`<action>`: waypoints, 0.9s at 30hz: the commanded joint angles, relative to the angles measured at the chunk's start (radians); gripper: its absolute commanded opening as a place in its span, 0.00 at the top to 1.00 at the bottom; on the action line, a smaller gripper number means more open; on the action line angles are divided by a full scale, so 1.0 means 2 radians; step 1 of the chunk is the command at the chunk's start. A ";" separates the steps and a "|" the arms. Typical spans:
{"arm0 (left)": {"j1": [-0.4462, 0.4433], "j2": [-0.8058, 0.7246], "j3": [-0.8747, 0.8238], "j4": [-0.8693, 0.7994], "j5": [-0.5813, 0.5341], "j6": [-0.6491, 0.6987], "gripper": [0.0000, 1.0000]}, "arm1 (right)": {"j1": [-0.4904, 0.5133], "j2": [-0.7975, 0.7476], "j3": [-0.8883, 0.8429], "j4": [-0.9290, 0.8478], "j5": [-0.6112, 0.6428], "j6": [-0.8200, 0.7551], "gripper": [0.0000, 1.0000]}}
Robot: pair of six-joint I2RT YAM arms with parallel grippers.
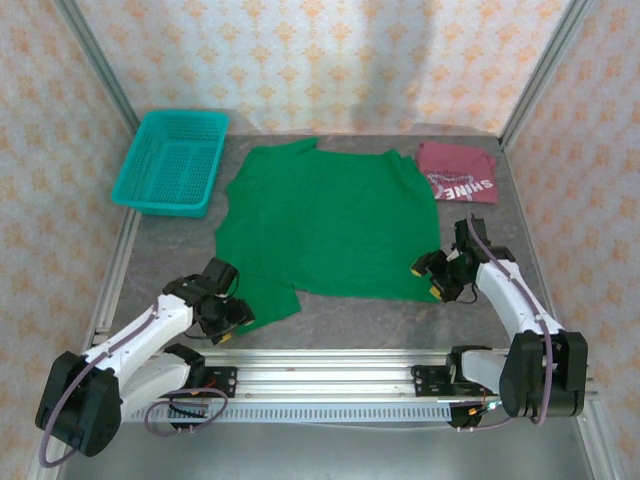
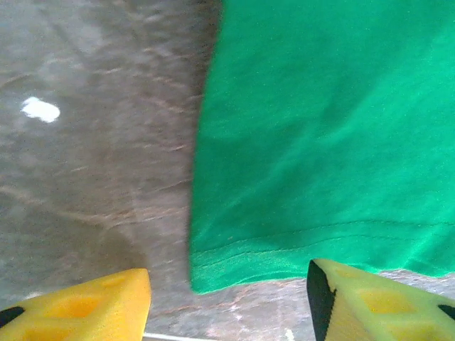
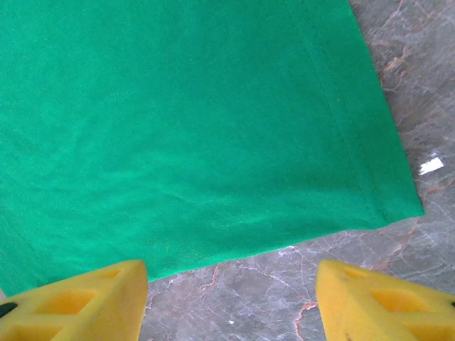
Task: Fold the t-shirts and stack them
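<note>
Top cam — maroon shirt (image 1: 457, 172), basket (image 1: 165, 203)

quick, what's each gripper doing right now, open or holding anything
left gripper: open, holding nothing, over the hem of the plain bright green cloth t-shirt
right gripper: open, holding nothing, over the t-shirt's near-right corner

**A:** Where does the top camera sit?

**B:** Above and behind my bases. It looks down and forward over the whole grey marbled bench (image 1: 370, 322), out to its far edge.

**A:** And your wrist cameras?

**B:** Each peers out between my own yellow foam fingers, close above the surface. The one on my left gripper (image 2: 227, 284) faces the near-left corner of the plain bright green cloth t-shirt (image 2: 320, 142). The one on my right gripper (image 3: 231, 277) faces its near-right corner. The top view shows both corners, small, by the bench's near edge.
</note>
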 commanded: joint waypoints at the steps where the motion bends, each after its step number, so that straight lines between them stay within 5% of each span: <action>1: -0.009 0.023 0.001 0.050 0.002 -0.013 0.43 | -0.001 0.002 -0.008 0.004 0.015 -0.011 0.37; 8: -0.021 0.077 0.011 0.040 -0.007 -0.002 0.55 | -0.005 0.006 -0.019 0.011 0.019 -0.014 0.37; 16: -0.029 0.103 0.034 0.073 -0.017 -0.012 0.85 | -0.009 0.032 -0.028 0.032 0.019 -0.018 0.40; 23: -0.049 0.139 0.091 0.075 -0.026 -0.016 1.00 | -0.013 0.064 -0.046 0.041 0.046 -0.021 0.44; 27: -0.051 0.121 0.101 0.056 -0.033 -0.011 1.00 | -0.019 0.047 -0.038 0.027 0.058 -0.022 0.44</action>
